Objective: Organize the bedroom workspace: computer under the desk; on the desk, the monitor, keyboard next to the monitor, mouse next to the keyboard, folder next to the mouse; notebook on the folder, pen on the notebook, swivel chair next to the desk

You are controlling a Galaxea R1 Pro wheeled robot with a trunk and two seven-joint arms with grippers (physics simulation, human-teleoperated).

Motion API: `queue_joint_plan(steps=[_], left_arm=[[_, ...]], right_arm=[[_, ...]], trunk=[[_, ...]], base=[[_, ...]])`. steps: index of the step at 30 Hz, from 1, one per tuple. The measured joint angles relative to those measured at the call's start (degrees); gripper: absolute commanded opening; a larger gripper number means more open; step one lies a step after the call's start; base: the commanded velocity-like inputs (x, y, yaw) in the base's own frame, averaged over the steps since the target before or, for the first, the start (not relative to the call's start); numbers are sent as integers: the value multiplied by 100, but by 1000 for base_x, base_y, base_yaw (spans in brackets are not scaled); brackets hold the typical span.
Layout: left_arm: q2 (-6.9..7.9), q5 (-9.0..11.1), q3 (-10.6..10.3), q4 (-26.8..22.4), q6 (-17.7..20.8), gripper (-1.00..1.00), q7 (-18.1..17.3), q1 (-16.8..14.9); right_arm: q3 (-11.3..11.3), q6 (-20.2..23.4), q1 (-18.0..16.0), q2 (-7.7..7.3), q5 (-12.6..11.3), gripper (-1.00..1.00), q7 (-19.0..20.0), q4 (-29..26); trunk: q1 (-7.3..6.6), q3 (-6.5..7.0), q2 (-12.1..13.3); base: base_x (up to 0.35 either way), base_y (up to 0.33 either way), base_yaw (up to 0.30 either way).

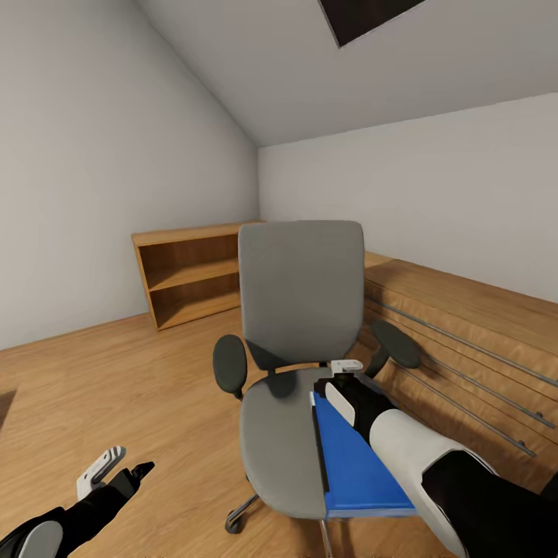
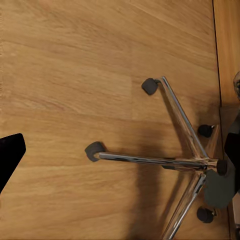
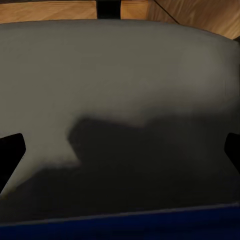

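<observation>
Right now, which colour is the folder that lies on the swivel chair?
Bright blue; the folder shows best in the head view, on the swivel chair.

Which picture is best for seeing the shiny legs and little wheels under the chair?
The left wrist view: the swivel chair shows its chrome star base and dark castors from above, against the wood floor. The head view shows mainly seat and backrest, with a bit of base showing below. The right wrist view shows grey seat padding up close.

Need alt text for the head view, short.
A grey swivel chair faces the camera with a blue folder on its seat; the right gripper is over the folder's far end. The left gripper hangs above wood floor.
</observation>
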Motion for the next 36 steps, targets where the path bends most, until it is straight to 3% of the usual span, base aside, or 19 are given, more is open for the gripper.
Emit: queue_joint_plan(steps=[12, 36], left_arm=[[0, 4, 15, -5, -1, 100, -22, 0], [-6, 4, 20, -5, -1, 100, -16, 0]], right_arm=[[-1, 1, 0, 3, -4, 100, 1, 1], [3, 1, 0, 13, -4, 100, 1, -2]], trunk=[[1, -1, -1], [1, -1, -1]], base=[[-2, 0, 0], [-98, 0, 0]])
